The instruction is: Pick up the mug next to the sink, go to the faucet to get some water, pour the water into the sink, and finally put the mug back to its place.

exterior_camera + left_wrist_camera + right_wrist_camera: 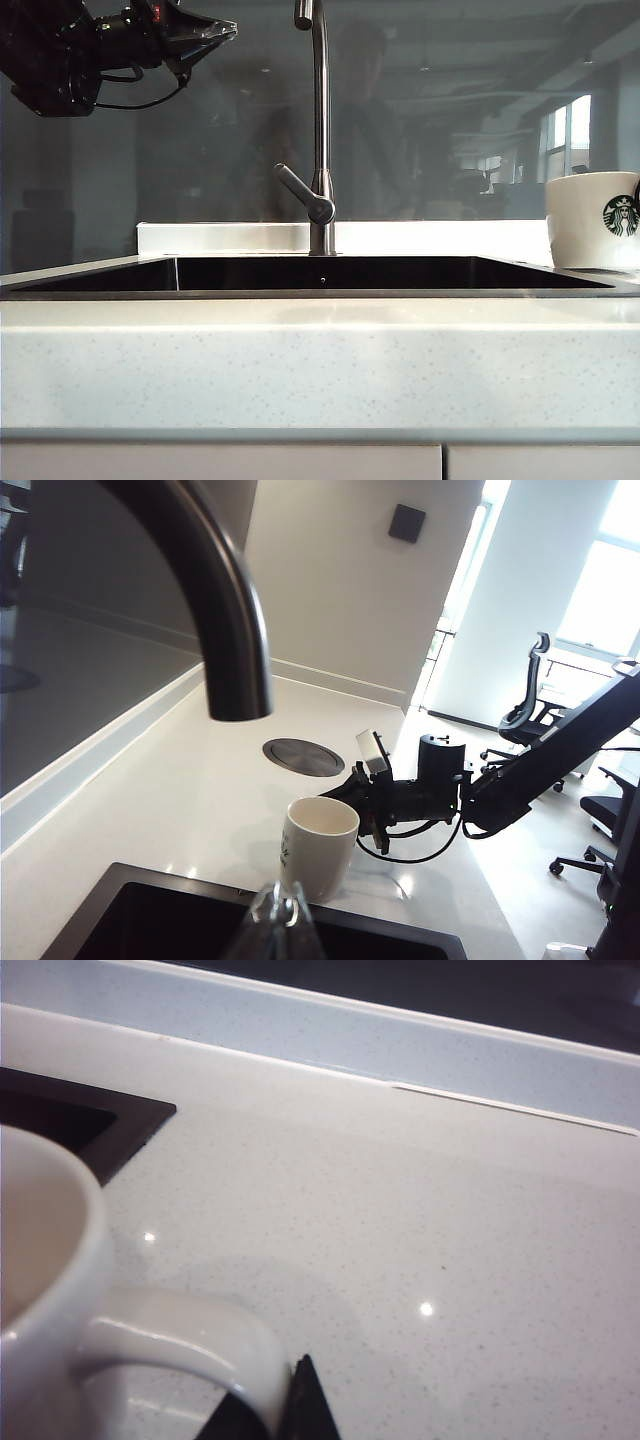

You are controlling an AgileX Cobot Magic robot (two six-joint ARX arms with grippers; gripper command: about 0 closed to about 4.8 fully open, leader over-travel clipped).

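Jaws of the right gripper [300,1405] stand nearly closed at the handle of the white mug [60,1310]; one dark fingertip [305,1400] shows pressed against the outside of the handle loop, and the other finger is hidden, so a firm grip cannot be told for certain. Seen from the left wrist view, the right gripper [365,805] reaches in level from the side opposite the sink, its black arm stretching back and upward away from the mug [318,845]. The mug stands upright on the pale speckled worktop [400,1220], just beside the corner of the sink [70,1120].

Jaws of the left gripper [285,915] are shut and hold nothing; their clear tips show at the edge of the left wrist view, above the dark basin. In the exterior view the left gripper [215,32] hangs high on the left, pointing level toward the faucet [320,130] and well apart from it. The faucet rises from the back edge of the sink [320,275], its lever angled to the left. The mug [595,220] sits at the far right, its green logo facing the camera.
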